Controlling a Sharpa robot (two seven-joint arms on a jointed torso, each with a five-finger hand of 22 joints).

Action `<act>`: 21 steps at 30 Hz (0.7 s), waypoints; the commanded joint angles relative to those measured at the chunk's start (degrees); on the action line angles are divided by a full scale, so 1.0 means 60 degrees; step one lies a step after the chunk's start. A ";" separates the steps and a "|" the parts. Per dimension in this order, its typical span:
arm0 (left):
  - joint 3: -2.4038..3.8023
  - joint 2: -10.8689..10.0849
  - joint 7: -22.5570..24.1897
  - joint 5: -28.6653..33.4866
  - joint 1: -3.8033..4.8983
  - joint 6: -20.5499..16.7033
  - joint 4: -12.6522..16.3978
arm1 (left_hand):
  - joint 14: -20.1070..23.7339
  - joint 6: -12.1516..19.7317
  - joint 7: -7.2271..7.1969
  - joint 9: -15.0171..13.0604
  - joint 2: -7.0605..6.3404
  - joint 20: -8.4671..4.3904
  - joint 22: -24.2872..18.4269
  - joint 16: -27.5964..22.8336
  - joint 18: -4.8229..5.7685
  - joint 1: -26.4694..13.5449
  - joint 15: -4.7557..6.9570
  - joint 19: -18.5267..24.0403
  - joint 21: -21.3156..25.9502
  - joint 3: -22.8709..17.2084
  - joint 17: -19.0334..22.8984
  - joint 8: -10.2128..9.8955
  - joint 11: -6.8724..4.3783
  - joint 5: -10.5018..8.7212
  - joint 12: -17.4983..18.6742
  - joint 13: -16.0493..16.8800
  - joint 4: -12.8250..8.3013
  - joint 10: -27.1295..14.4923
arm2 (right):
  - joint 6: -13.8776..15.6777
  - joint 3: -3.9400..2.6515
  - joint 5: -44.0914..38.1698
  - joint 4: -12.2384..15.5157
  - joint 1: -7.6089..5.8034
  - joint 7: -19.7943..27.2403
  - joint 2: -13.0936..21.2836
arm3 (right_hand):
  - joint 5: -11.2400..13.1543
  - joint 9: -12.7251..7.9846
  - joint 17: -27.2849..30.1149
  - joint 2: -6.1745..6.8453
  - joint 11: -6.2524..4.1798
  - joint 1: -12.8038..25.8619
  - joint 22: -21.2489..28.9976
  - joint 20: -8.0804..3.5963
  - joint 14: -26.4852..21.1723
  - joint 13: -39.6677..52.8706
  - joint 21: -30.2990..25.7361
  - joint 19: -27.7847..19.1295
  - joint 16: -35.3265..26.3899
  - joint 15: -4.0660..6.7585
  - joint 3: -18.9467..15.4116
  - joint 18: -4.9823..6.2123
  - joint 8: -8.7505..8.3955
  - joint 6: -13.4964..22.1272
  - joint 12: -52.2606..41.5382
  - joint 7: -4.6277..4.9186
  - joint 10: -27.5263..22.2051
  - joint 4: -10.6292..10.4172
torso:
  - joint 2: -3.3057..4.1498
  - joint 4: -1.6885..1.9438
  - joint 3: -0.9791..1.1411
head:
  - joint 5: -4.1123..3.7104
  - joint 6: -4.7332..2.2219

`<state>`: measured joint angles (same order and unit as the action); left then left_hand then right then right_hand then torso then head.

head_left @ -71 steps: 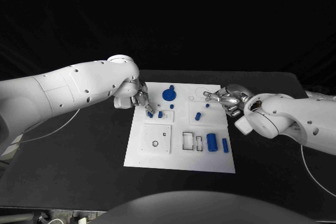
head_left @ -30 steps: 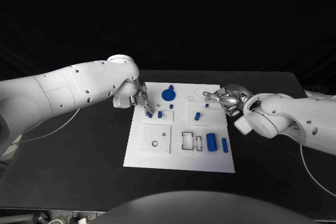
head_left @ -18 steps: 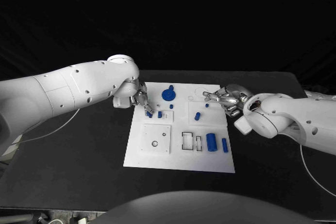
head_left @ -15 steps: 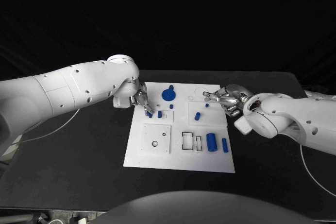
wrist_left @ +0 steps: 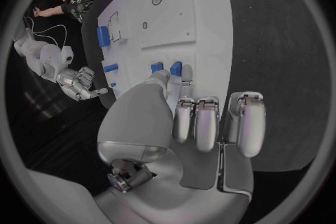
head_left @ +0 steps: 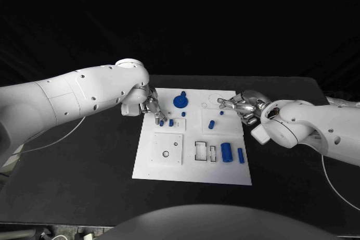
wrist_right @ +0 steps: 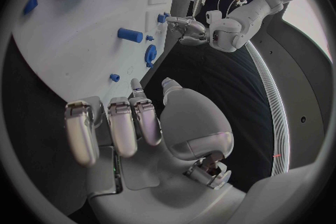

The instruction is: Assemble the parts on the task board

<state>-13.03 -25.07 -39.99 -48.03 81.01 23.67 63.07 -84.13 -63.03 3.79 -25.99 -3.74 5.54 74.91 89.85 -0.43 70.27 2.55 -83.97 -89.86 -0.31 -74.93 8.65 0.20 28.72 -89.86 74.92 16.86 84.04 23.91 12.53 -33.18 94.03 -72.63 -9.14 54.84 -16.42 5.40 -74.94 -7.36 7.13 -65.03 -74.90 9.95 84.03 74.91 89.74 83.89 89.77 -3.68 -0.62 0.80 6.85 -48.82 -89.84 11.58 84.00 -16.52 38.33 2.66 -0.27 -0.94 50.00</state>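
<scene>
The left robot hand [head_left: 152, 108] hovers at the task board's [head_left: 161, 169] upper left edge, fingers loosely apart and gripping nothing, tips just over two short blue pegs [head_left: 166, 122] standing side by side. The right robot hand [head_left: 239, 104], at the upper right edge, is curled nearly shut and empty. A careless descent could nudge a peg askew. The long blue bar [head_left: 241, 155], lower right, lies with its long axis running up-down the frame.
</scene>
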 commanded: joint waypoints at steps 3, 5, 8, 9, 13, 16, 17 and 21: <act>-0.0002 0.0028 -0.0573 0.0063 -0.0008 0.0225 0.0028 | -0.0979 0.0051 0.0053 0.0026 0.0059 -0.0078 0.2515 0.0024 0.0072 -0.0633 -0.0046 -0.1005 -0.0023 0.0311 -0.2512 -0.0003 0.0081 -0.0135 -0.0024 0.2513 0.0008 0.0993 | -0.0134 0.0001 -0.0035 0.0008 0.0007 0.0006 -0.0001 | -0.0053 0.0014 -0.2511 0.0005 0.0082 -0.0077 -0.2516 0.0082 0.0995 0.2516 0.0043 0.1018 0.0039 -0.0084 -0.0071 -0.0134 0.0047 -0.0024 -0.0027 0.0015 0.1001 0.0001 | -0.0005 0.0001 -0.0001 | -0.0017 -0.0001; -0.0002 0.0027 -0.0579 0.0072 -0.0008 0.0217 0.0026 | -0.0979 0.0054 0.0051 0.0029 0.0089 -0.0077 0.2515 0.0024 0.0072 -0.0831 -0.0047 -0.1005 -0.0023 0.0408 -0.2512 -0.0002 0.0082 -0.0152 -0.0024 0.2513 0.0011 0.0993 | -0.0135 0.0001 -0.0035 0.0008 0.0007 0.0005 0.0002 | -0.0053 0.0014 -0.2511 0.0005 0.0082 -0.0077 -0.2516 0.0082 0.0995 0.2516 0.0043 0.1018 0.0039 -0.0084 -0.0071 -0.0134 0.0047 -0.0024 -0.0027 0.0015 0.1001 0.0001 | -0.0004 0.0002 -0.0001 | -0.0013 -0.0001; -0.0002 0.0024 -0.0593 0.0080 -0.0008 0.0175 0.0021 | -0.0979 0.0053 0.0050 0.0029 0.0107 -0.0077 0.2515 0.0024 0.0072 -0.0939 -0.0047 -0.1005 -0.0023 0.0462 -0.2512 0.0002 0.0081 -0.0173 -0.0024 0.2513 0.0012 0.0993 | -0.0137 0.0001 -0.0035 0.0009 0.0007 0.0004 0.0007 | -0.0053 0.0014 -0.2511 0.0005 0.0082 -0.0077 -0.2516 0.0082 0.0995 0.2516 0.0043 0.1018 0.0039 -0.0084 -0.0071 -0.0134 0.0047 -0.0024 -0.0027 0.0015 0.1001 0.0001 | -0.0002 -0.0001 0.0000 | -0.0013 -0.0001; -0.0002 0.0022 -0.0596 0.0082 -0.0008 0.0156 0.0020 | -0.0979 0.0051 0.0050 0.0028 0.0115 -0.0077 0.2515 0.0024 0.0072 -0.0969 -0.0046 -0.1005 -0.0023 0.0476 -0.2512 0.0004 0.0081 -0.0190 -0.0024 0.2513 0.0012 0.0993 | -0.0139 0.0001 -0.0035 0.0008 0.0007 0.0003 0.0007 | -0.0053 0.0014 -0.2511 0.0005 0.0082 -0.0077 -0.2516 0.0082 0.0995 0.2516 0.0043 0.1018 0.0039 -0.0084 -0.0071 -0.0134 0.0047 -0.0024 -0.0027 0.0015 0.1001 0.0001 | -0.0003 -0.0002 0.0000 | -0.0011 -0.0001; -0.0001 -0.0010 -0.0570 0.0071 -0.0009 -0.0046 0.0055 | -0.0979 0.0040 0.0045 0.0024 0.0146 -0.0078 0.2515 0.0024 0.0072 -0.1074 -0.0045 -0.1005 -0.0023 0.0525 -0.2512 0.0015 0.0076 -0.0267 -0.0024 0.2513 0.0011 0.0993 | -0.0152 0.0001 -0.0035 0.0005 0.0007 -0.0009 0.0010 | -0.0053 0.0014 -0.2511 0.0005 0.0082 -0.0077 -0.2516 0.0082 0.0995 0.2516 0.0043 0.1018 0.0039 -0.0084 -0.0071 -0.0134 0.0047 -0.0024 -0.0027 0.0015 0.1001 0.0001 | -0.0009 0.0002 -0.0001 | -0.0023 -0.0001; 0.0001 -0.0094 -0.0507 -0.0016 -0.0008 -0.0277 0.0158 | -0.0979 0.0026 0.0041 0.0019 0.0145 -0.0079 0.2515 0.0024 0.0072 -0.1141 -0.0043 -0.1005 -0.0023 0.0562 -0.2512 0.0026 0.0073 -0.0310 -0.0024 0.2513 0.0011 0.0993 | -0.0162 0.0001 -0.0035 0.0003 0.0007 -0.0015 0.0011 | -0.0053 0.0014 -0.2511 0.0005 0.0082 -0.0077 -0.2516 0.0082 0.0995 0.2516 0.0043 0.1018 0.0039 -0.0084 -0.0071 -0.0134 0.0047 -0.0024 -0.0027 0.0015 0.1001 0.0001 | -0.0001 0.0002 -0.0001 | -0.0021 -0.0001; 0.0004 -0.0141 -0.0468 -0.0074 -0.0007 -0.0409 0.0219 | -0.0979 0.0021 0.0040 0.0017 0.0146 -0.0079 0.2515 0.0024 0.0072 -0.1162 -0.0042 -0.1005 -0.0023 0.0574 -0.2512 0.0030 0.0071 -0.0326 -0.0024 0.2513 0.0011 0.0993 | -0.0165 0.0001 -0.0035 0.0000 0.0008 -0.0014 0.0012 | -0.0053 0.0014 -0.2511 0.0005 0.0082 -0.0077 -0.2516 0.0082 0.0995 0.2516 0.0043 0.1018 0.0039 -0.0084 -0.0071 -0.0134 0.0047 -0.0024 -0.0027 0.0015 0.1001 0.0001 | -0.0003 0.0000 -0.0002 | -0.0017 -0.0001; 0.0030 -0.0440 -0.0170 -0.0325 0.0040 -0.1181 0.0586 | -0.0979 0.0026 0.0040 0.0017 0.0136 -0.0080 0.2515 0.0024 0.0072 -0.1207 -0.0041 -0.1005 -0.0023 0.0603 -0.2512 0.0032 0.0070 -0.0359 -0.0024 0.2513 0.0010 0.0993 | -0.0179 0.0001 -0.0035 -0.0010 0.0019 -0.0009 0.0013 | -0.0053 0.0014 -0.2511 0.0005 0.0082 -0.0077 -0.2516 0.0082 0.0995 0.2516 0.0043 0.1018 0.0039 -0.0084 -0.0071 -0.0134 0.0047 -0.0024 -0.0027 0.0015 0.1001 0.0001 | -0.0018 0.0008 0.0007 | -0.0036 -0.0001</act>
<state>-12.95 -27.33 -40.00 -48.42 81.04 21.41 65.86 -84.13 -62.84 3.98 -25.85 -2.76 5.54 74.91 89.85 -0.43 63.57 2.55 -83.97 -89.86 3.00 -74.92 8.64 0.20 26.90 -89.86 74.92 17.05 84.04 23.81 12.53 -33.18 93.97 -72.58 -9.22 54.92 -16.42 5.38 -74.92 -7.36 7.13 -65.03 -74.94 9.95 84.03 74.91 89.74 83.89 89.77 -3.68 -0.62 0.80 6.85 -48.82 -89.84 11.58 84.00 -16.52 38.29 2.68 -0.27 -1.13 50.00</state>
